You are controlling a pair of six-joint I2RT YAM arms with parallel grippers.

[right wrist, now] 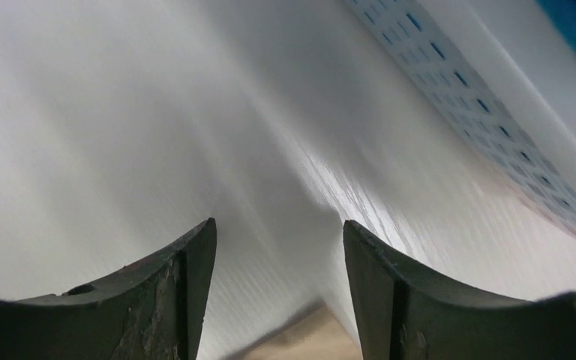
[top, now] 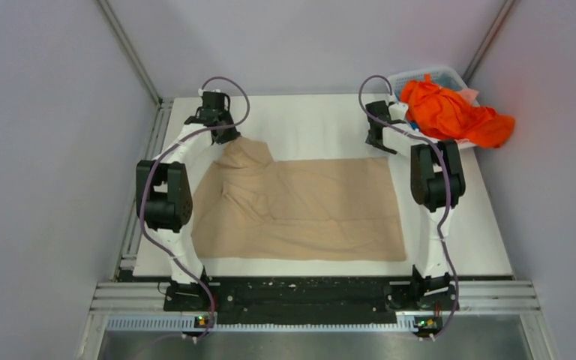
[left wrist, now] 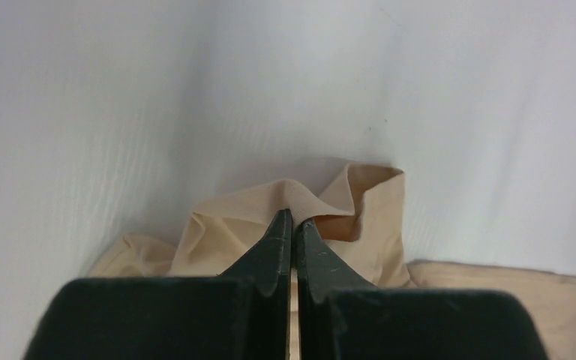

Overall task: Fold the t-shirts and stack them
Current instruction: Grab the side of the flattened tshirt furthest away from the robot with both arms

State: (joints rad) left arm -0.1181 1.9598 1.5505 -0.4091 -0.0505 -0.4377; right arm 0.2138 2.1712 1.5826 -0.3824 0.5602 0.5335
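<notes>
1. The left gripper (left wrist: 294, 217) has its jaws pressed together on a pinched fold of the beige t-shirt (top: 300, 206), at its far-left corner, which rises in a peak.
2. The right gripper (right wrist: 279, 232) has its jaws apart with nothing between them. It hangs just beyond the shirt's far-right corner.
3. The beige t-shirt lies spread, long axis left to right. The right arm is nearer the free far corner and probably needs to reach back and down.
4. The orange t-shirts (top: 454, 112) are heaped in the white basket (top: 439, 73), beyond that same corner and apart from it.
</notes>
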